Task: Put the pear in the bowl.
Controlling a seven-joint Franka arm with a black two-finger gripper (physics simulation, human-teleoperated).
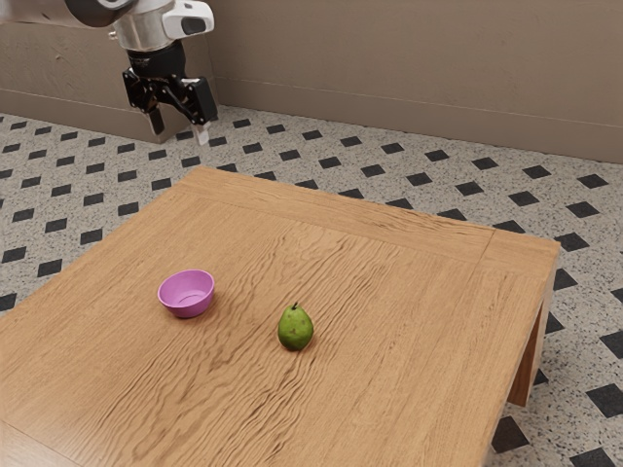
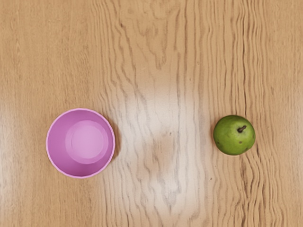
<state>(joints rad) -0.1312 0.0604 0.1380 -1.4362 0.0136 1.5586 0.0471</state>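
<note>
Well, my gripper (image 1: 180,133) hangs open and empty, the pear (image 1: 295,330) standing lower, toward five o'clock from it in the exterior view.

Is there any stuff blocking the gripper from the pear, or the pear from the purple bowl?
Nothing that I can see stands between the open gripper and the green pear. Between the pear and the bowl, I see just wooden table.

Bowl (image 1: 187,294) pink-purple, pear (image 1: 295,329) green, table (image 1: 409,292) brown w/ dk grain, floor (image 1: 341,175) b&w-ish check.
</note>
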